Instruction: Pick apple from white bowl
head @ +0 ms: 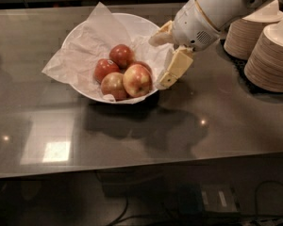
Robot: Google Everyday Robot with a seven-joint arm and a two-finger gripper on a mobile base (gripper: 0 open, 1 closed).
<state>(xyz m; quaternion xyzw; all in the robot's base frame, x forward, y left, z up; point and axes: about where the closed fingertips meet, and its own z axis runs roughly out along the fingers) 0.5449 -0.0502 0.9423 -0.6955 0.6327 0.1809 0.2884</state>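
Observation:
The white bowl (pixel 87 91), lined with crumpled white paper, sits on the dark table left of centre. Several apples lie in it. The largest, lightest apple (pixel 137 80), red-orange with pale yellow patches, is at the front right of the pile. Three small dark red apples (pixel 121 55) and a duller yellow-red apple (pixel 113 85) lie beside it. My gripper (pixel 159 60) is open at the bowl's right rim, just right of the large apple. One cream finger (pixel 175 69) hangs by the rim; the other (pixel 161 35) points over the bowl. It holds nothing.
Two stacks of cream paper bowls (pixel 272 55) stand at the right edge of the table, close behind my arm. The grey tabletop (pixel 141 135) runs to a front edge below. Cables and a power strip lie on the floor.

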